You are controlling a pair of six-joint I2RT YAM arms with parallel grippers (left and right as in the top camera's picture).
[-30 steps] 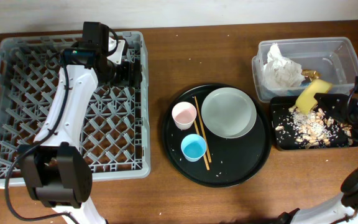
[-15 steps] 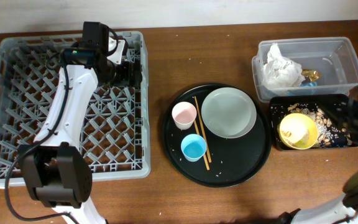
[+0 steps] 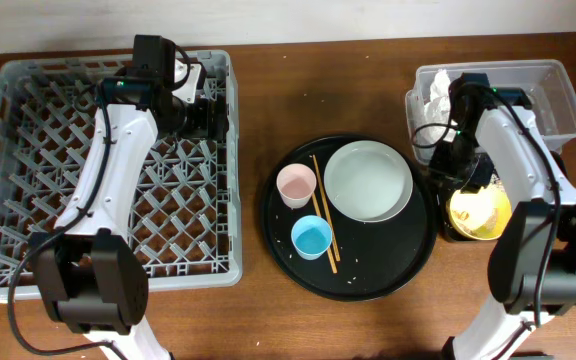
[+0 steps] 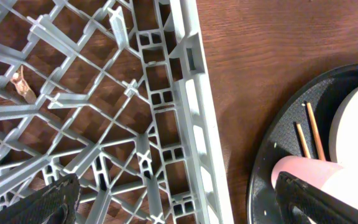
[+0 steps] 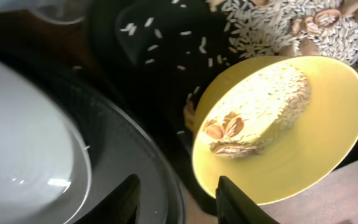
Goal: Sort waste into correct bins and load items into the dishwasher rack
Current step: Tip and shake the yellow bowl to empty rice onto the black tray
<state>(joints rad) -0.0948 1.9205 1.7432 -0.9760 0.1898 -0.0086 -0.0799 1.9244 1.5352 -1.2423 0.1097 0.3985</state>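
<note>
With the right gripper [image 5: 178, 190] spread and empty just over the yellow bowl [image 5: 316, 143] lying in the shallow black tray [image 5: 160, 81], pinch its rim firmly and tip out the stuck rice [image 5: 263, 109] first.

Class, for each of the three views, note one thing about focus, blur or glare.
Overhead: evenly lit, sharp throughout. Left wrist: grey plastic lattice rack crisp, small pink cup soft. Right wrist: yellow bowl in focus; pale grey-white round plate, nearest the lens, blurred with small glare spots.
</note>
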